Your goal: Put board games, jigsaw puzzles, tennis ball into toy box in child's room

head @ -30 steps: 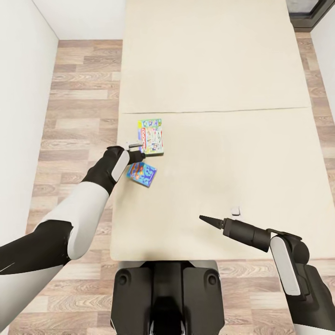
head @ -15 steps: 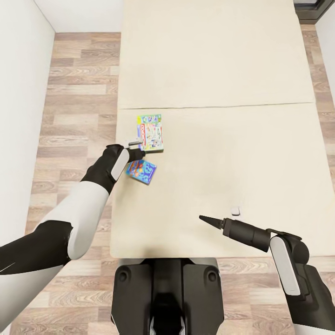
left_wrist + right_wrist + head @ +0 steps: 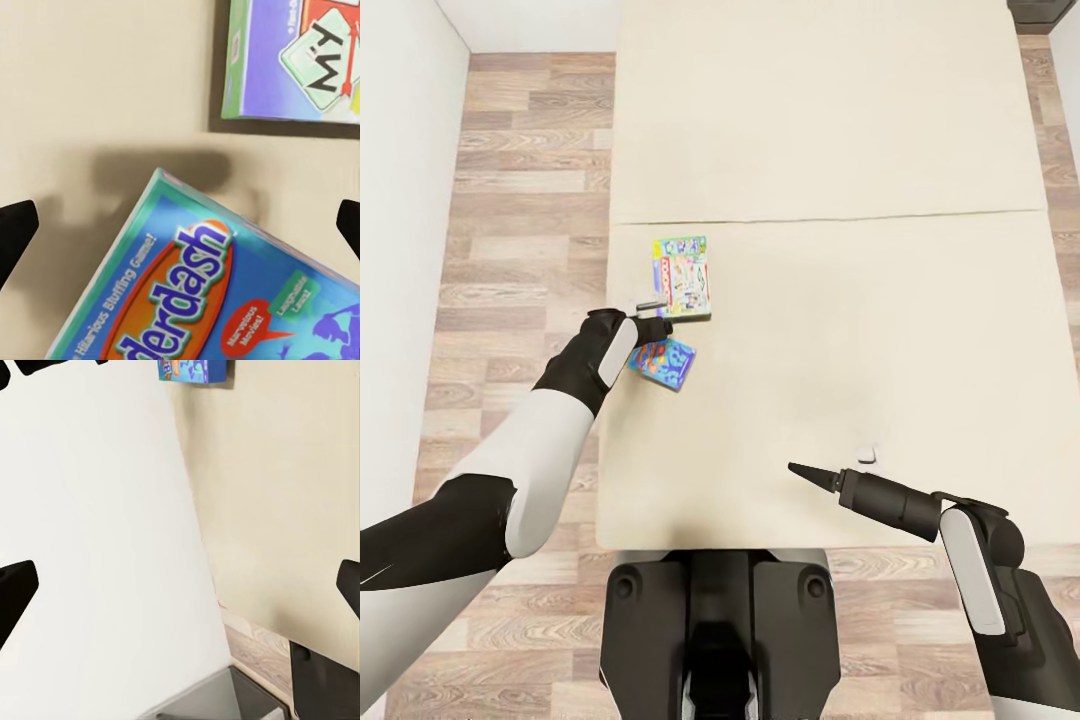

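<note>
While its two black fingertips stand wide apart at the edges of the left wrist view, the left gripper (image 3: pixel 657 318) hangs spread open above the bed's plain beige sheet (image 3: pixel 840 330), holding nothing. Directly beneath it, between those fingertips, lies the flat blue and teal board game box with an orange oval title (image 3: pixel 217 285), tilted askew on the sheet; in the head view that blue box (image 3: pixel 663 361) sits just beside the gripper, on the robot's side of it. Just beyond the gripper, away from the robot, lies the second board game, a pale green-edged box with a cartoon cover (image 3: pixel 682 277), near the blue one but apart from it, with a strip of sheet between them.

Well apart from both boxes, the right gripper (image 3: pixel 807 474) hovers over the near edge of the bed, open too and empty. A small white object (image 3: pixel 868 455) rests on the sheet just beside it. Wood-plank floor (image 3: pixel 525 200) flanks the bed.
</note>
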`<state>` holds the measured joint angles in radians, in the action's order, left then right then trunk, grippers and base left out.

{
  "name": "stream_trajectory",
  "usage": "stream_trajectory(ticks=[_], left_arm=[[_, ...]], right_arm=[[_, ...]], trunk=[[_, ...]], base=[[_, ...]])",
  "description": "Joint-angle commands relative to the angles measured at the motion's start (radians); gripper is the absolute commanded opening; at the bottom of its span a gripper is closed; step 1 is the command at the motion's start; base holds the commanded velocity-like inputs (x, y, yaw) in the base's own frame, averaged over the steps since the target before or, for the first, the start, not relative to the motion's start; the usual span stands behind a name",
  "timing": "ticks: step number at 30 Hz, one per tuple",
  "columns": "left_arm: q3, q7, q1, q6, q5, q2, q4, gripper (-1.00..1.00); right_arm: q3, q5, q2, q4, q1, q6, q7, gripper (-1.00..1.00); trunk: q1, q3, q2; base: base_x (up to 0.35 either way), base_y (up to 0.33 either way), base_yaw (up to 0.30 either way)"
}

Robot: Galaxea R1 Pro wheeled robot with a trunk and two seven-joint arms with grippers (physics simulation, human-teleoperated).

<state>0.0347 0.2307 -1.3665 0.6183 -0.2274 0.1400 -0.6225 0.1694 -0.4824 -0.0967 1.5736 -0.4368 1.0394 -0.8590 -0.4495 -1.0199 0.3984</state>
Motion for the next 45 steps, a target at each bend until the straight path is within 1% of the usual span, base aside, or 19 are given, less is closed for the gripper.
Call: stream_trajectory(ticks=[1,14,18,25,32,36,41,42,44,45], left_arm=[[0.004,0.008,0.000,0.002,-0.010,0.000,-0.005,1.00],[0.006,0.010,0.000,0.004,-0.010,0.000,-0.027,1.00],[0.007,0.010,0.000,0.003,-0.010,0.001,-0.027,1.00],[0.010,0.010,0.000,0.002,-0.010,0.001,-0.028,1.00],[0.010,0.010,0.000,0.000,-0.010,0.001,-0.028,1.00],[0.010,0.009,0.000,0.000,-0.010,0.000,-0.028,1.00],[0.010,0.010,0.000,0.000,-0.010,0.001,-0.028,1.00],[0.010,0.010,0.000,0.000,-0.010,0.001,-0.028,1.00],[0.011,0.010,0.000,-0.001,-0.010,0.001,-0.028,1.00],[0.011,0.009,0.000,-0.001,-0.010,0.001,-0.028,1.00]], right_arm=[[0.001,0.004,0.000,0.000,0.000,0.004,-0.006,1.00],[0.001,0.004,-0.001,0.002,0.000,0.004,-0.007,1.00],[0.001,0.004,-0.001,0.001,0.001,0.001,-0.009,1.00],[0.002,0.002,0.000,0.002,0.022,-0.006,-0.011,1.00],[0.003,0.002,0.000,0.003,0.025,-0.005,-0.015,1.00],[0.003,-0.006,0.000,0.004,0.026,0.004,-0.020,1.00],[0.001,-0.014,0.000,0.004,0.027,0.008,-0.058,1.00],[0.000,-0.015,0.000,0.005,0.027,0.008,-0.088,1.00],[0.000,-0.016,0.000,0.005,0.027,0.008,-0.123,1.00],[0.001,-0.017,0.000,0.005,0.028,0.008,-0.159,1.00]], trunk=[[-0.001,-0.003,0.002],[-0.001,-0.022,0.002],[-0.001,-0.024,0.002],[-0.001,-0.025,0.002],[-0.001,-0.025,0.002],[-0.001,-0.025,0.002],[-0.001,-0.025,0.002],[-0.001,-0.025,0.002],[-0.001,-0.025,0.002],[-0.001,-0.025,0.002]], base=[[0.000,0.000,0.000],[0.000,0.000,0.000],[0.000,0.000,0.000],[0.000,0.000,0.000],[0.000,0.000,0.000],[0.000,0.000,0.000],[0.000,0.000,0.000],[0.000,0.000,0.000],[0.000,0.000,0.000],[0.000,0.000,0.000]])
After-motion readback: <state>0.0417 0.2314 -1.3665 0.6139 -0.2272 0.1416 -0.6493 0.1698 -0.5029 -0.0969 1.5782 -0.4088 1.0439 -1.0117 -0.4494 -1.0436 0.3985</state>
